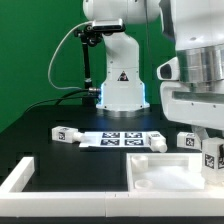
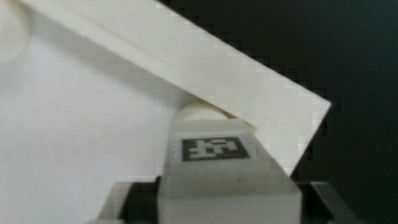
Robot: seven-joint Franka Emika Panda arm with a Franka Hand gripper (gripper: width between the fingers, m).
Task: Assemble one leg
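Gripper (image 2: 217, 208) closed on tagged leg (image 2: 215, 150) beside tabletop (image 2: 98, 120) corner

Wrist view: dark fingers (image 2: 137, 205) pressed to either side of the white leg, gap only as wide as the part itself. Square black-and-white tag on the leg, facing the camera. Far end of the leg up against the white tabletop, close to one corner (actual contact hard to judge). Exterior view: same tabletop lying low on the black table (image 1: 80, 160), toward that view's right. Marker board (image 1: 125, 138) just behind it. Spare leg (image 1: 66, 133) lying well apart, toward that view's left.
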